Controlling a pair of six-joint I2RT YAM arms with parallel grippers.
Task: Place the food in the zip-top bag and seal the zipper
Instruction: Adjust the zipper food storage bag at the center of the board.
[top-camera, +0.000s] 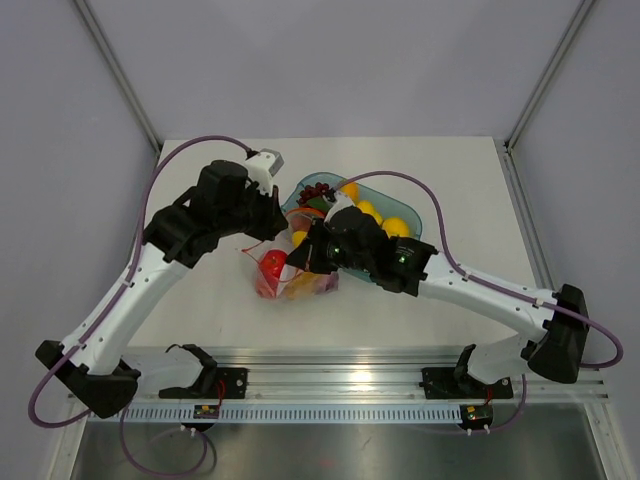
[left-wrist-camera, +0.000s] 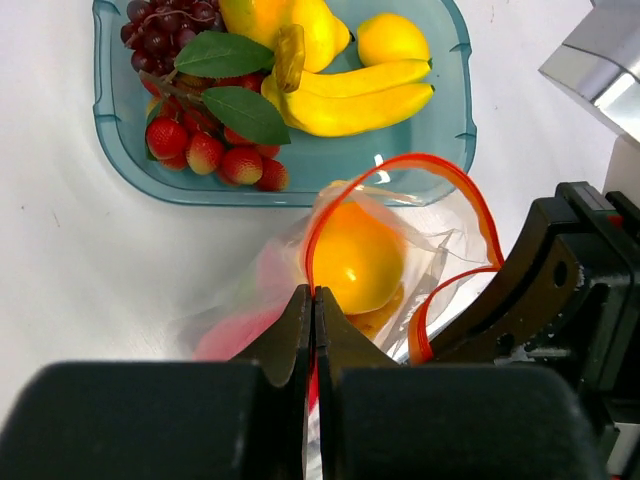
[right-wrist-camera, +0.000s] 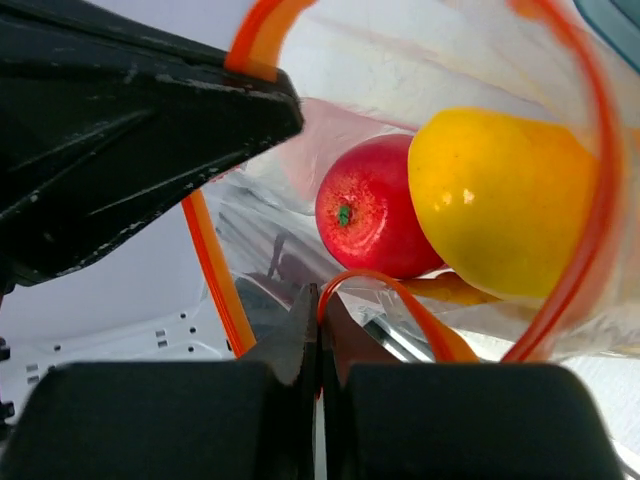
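Left wrist view shows you the zip-top bag (left-wrist-camera: 440, 245) hanging floppy above the counter (left-wrist-camera: 60, 280), just below the near rim of the blue-tinted tray (left-wrist-camera: 110, 130), its mouth bowed open. The zipper (left-wrist-camera: 440, 165) arches up as an orange-red loop. Inside the bag sit a yellow-orange fruit (left-wrist-camera: 358, 258) and, in the right wrist view, a red apple (right-wrist-camera: 370, 220) touching it.

Your left pincer (left-wrist-camera: 313, 295) is closed, nipping the zipper strip where it runs down to the fingertips. Your right pincer (right-wrist-camera: 318, 295) is closed too, clamped on the opposite lip of the strip, so the two stand facing each other across the mouth with the bag between them.

In the tray are the bananas (left-wrist-camera: 360, 95), a lemon-like piece (left-wrist-camera: 393, 37), grapes (left-wrist-camera: 160, 25) and small red berries (left-wrist-camera: 215, 155). You look to be mid-loading, with the mouth held open and both pincers taken up. The next move likely asks you to free one pincer to fetch more food without letting the mouth collapse. If you count the bag full, bring the lips together and press along the strip.
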